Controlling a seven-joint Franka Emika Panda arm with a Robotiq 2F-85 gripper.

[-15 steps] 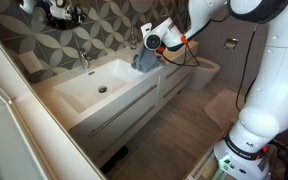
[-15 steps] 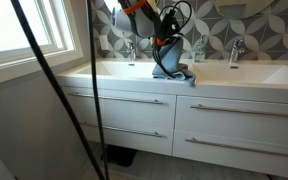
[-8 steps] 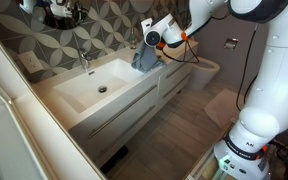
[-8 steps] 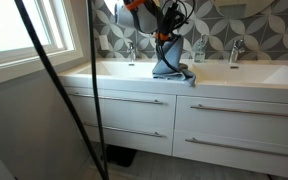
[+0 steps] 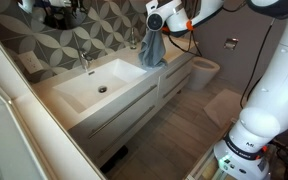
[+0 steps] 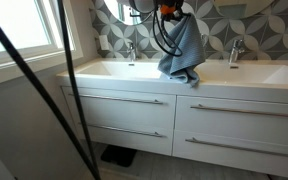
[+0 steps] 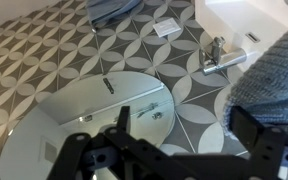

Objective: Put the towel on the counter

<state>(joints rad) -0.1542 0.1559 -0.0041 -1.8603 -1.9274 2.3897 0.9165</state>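
The grey-blue towel [image 5: 152,48] hangs in a long limp fold from my gripper [image 5: 162,20] above the white counter [image 5: 112,100]. Its lower end rests on the counter [image 6: 114,70] between the two basins, where the towel [image 6: 182,52] bunches below the gripper [image 6: 167,10]. In the wrist view my gripper [image 7: 184,118] stands open with nothing between its fingers. The towel [image 7: 276,70] lies against the outer side of the right finger; whether it is caught there I cannot tell.
Chrome faucets [image 6: 132,50] [image 6: 234,50] stand behind the basins [image 5: 99,85] against the patterned tile wall. A round mirror [image 7: 84,120] hangs on that wall. A toilet [image 5: 204,70] and a pale floor mat [image 5: 224,105] lie beyond the vanity. A black cable [image 6: 44,90] crosses the foreground.
The gripper has risen higher above the counter and its jaws have spread apart. The towel went up with it and now hangs stretched out instead of crumpled in a low heap.
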